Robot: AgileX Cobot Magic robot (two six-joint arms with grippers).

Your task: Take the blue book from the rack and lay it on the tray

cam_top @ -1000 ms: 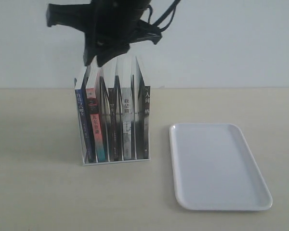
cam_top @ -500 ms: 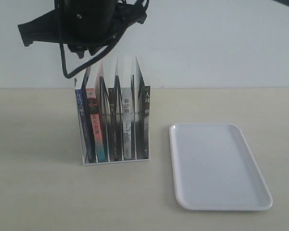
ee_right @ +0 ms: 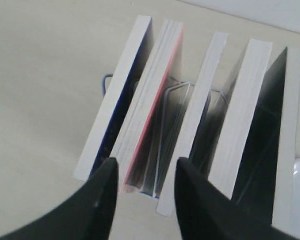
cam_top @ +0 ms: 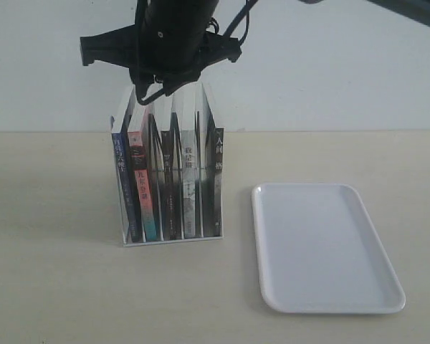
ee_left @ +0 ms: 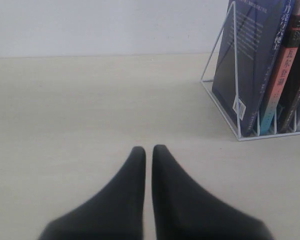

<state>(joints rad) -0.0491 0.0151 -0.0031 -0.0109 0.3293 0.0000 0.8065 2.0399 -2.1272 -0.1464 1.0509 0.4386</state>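
We are at the very first step: reaching for the book. The blue paperback book with white letters on its dark spine stands in the small white wire rack on the pale desk. It is in the end slot, the one farthest from the flat white plastic tray, and it leans a little. A red and teal book stands right next to it. The tray lies near the rack with nothing on it.

The right fingers hang over the tops of the books. They are partly open and hold nothing. In the right wrist view, the gap between them looks lined up more with the red and teal book than with the blue one. We cannot be sure how high above the books they are, because looking from the top does not show that well.

The left fingers are low by the desk, near the blue book's side of the rack. They are pressed almost together and hold nothing.

We think the next move needs care. The right fingers should slide toward the end slot, so one finger goes outside the blue cover and the other goes into the thin gap beside the red and teal book. Then they can come down, squeeze, and lift the book straight up so the rack does not tip.
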